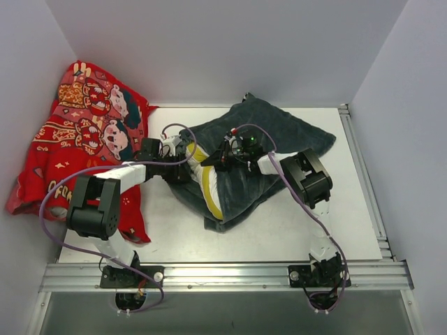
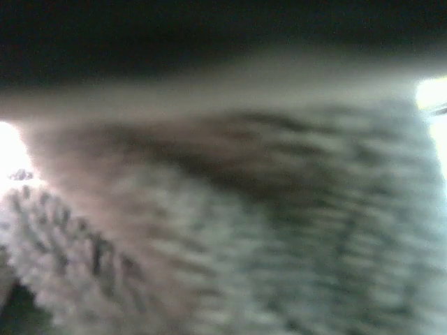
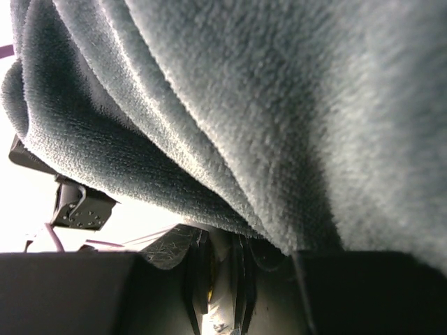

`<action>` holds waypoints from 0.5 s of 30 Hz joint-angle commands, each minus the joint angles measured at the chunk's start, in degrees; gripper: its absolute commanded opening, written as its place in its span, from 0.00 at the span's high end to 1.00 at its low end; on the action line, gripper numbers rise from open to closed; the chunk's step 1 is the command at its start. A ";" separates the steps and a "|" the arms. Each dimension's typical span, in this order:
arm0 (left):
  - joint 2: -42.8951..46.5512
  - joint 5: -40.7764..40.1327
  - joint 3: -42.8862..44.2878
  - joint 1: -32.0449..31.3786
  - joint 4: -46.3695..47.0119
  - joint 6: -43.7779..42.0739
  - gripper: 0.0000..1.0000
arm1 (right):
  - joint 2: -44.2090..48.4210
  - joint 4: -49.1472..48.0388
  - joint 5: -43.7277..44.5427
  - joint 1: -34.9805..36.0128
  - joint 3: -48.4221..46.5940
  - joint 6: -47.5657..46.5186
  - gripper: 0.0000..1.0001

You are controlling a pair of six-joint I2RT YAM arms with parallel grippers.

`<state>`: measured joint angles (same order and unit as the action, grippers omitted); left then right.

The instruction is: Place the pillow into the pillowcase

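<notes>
From above, we see the pillowcase [image 1: 279, 132] in the middle of the counter [image 1: 293, 216]. The pillow [image 1: 211, 188] pokes out of its near left end. The left wrist view is all blurry grey plush, so we cannot tell if the left end effector [image 1: 183, 150] is released or clenched. In the right wrist view, the right end effector [image 3: 216, 258] pinches the pillow.
</notes>
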<state>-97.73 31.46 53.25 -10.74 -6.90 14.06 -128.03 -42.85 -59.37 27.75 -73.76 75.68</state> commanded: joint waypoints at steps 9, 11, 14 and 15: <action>3.25 -18.18 4.31 -5.43 0.57 -5.19 0.49 | -3.37 1.37 1.81 -0.15 2.21 4.12 1.00; 1.24 -20.64 5.89 -6.48 1.01 -5.62 0.48 | -3.11 0.40 1.54 -0.06 2.65 5.00 1.00; -2.45 -24.07 8.00 -7.19 1.88 -5.80 0.48 | -2.32 -0.04 1.02 -0.24 3.79 5.18 1.00; -3.59 -24.43 8.44 -7.19 3.19 -5.80 0.48 | -1.97 -0.21 0.58 -0.41 4.75 5.18 1.00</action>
<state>-98.56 12.88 58.13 -17.47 -7.16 9.87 -128.27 -47.46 -59.31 27.83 -72.42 79.00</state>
